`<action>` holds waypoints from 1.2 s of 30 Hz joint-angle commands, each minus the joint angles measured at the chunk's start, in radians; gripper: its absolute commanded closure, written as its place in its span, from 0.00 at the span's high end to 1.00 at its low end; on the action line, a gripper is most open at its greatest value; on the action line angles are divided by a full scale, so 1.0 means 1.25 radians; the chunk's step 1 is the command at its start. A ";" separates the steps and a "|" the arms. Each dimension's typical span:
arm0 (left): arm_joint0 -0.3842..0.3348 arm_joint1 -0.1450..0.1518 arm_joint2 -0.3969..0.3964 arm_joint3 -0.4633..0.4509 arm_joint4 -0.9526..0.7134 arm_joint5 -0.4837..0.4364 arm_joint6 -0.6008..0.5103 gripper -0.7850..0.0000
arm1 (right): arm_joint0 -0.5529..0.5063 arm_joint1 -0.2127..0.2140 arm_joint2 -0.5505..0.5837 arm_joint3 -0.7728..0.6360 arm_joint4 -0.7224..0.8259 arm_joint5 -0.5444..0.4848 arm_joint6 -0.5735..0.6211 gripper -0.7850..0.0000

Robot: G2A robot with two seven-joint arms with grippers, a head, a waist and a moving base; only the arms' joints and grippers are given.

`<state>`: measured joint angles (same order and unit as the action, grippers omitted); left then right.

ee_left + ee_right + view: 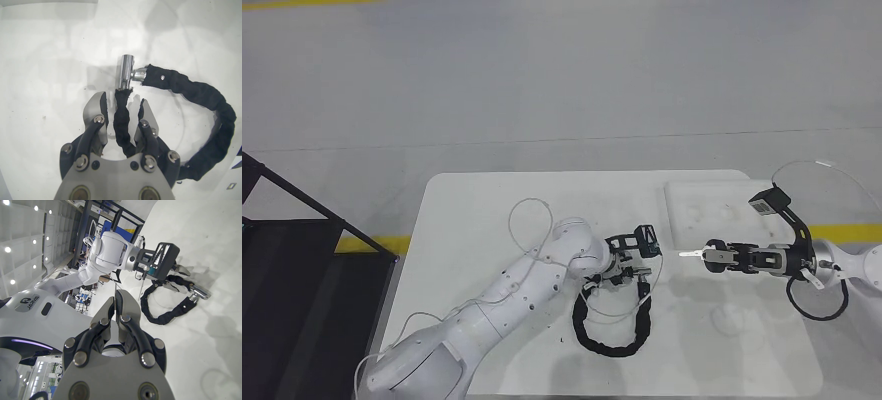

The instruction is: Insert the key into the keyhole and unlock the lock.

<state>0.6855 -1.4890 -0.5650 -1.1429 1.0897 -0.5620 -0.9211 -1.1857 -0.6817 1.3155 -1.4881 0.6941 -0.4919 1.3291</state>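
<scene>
Two risks: left gripper (123, 98), jaws wide astride the black fabric-sleeved chain (208, 96), left the chrome cylinder lock (125, 71) just beyond free to skid, and the thin silver key (689, 254), pinched in the right gripper (116, 295) off to the lock's right, could meet it off-axis.

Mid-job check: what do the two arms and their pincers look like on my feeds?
The left arm and right arm are glossy white rounded shells with thin white cables looped outside. Each wrist carries a black camera bracket. The left pincer and right pincer match: grey metal base plate, black link bars with silver rivets, curved silver fingers lined with black pads.
</scene>
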 commanded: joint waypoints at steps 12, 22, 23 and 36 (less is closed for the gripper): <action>-0.029 -0.032 0.026 0.079 -0.027 0.008 0.026 0.33 | 0.000 0.000 0.000 0.000 0.000 0.000 0.000 0.00; -0.048 -0.053 0.038 0.142 -0.027 0.013 0.054 0.00 | 0.000 0.000 0.000 0.000 0.000 0.000 0.000 0.00; -0.049 -0.055 0.038 0.149 -0.027 0.013 0.057 0.00 | 0.000 0.000 0.000 0.000 0.000 0.000 0.000 0.00; -0.068 -0.064 0.019 0.204 -0.022 0.004 0.113 0.00 | 0.000 0.000 0.000 0.000 0.000 0.000 0.000 0.00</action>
<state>0.6024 -1.5707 -0.5321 -0.8866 1.0731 -0.5437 -0.7819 -1.1857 -0.6816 1.3155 -1.4881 0.6941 -0.4919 1.3291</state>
